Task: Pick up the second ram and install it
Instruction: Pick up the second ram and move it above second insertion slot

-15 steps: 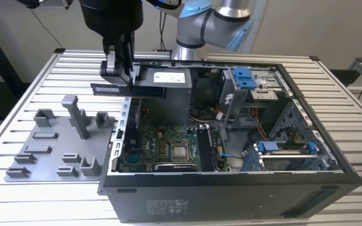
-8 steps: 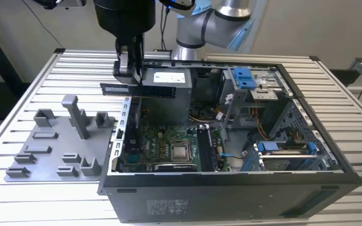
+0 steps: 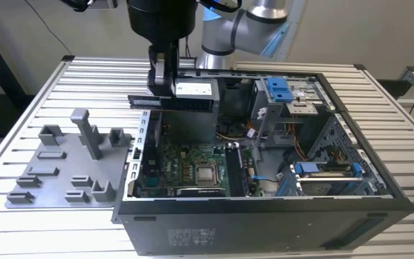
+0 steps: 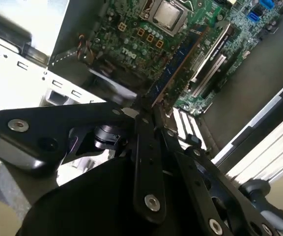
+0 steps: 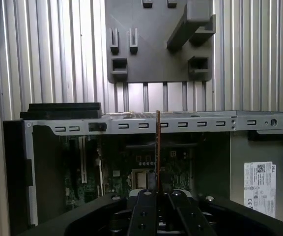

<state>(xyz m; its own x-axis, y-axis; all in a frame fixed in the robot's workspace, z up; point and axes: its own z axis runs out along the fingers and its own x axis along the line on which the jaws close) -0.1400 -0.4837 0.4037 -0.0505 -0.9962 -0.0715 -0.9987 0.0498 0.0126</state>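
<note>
One tool (image 5: 158, 191) clamps one second ram (image 5: 158, 147).

Looks like a robotics lab or test cell to me: ribbed aluminium bench (image 3: 38, 94), industrial arm (image 3: 254, 24) behind it, opened PC tower (image 3: 264, 210), grey printed fixture plate (image 3: 56, 186).

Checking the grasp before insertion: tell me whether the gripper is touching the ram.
Touching. In the exterior view the gripper is shut on the ram, holding it above the case; the first wrist view shows it edge-on in the grasp.
</note>
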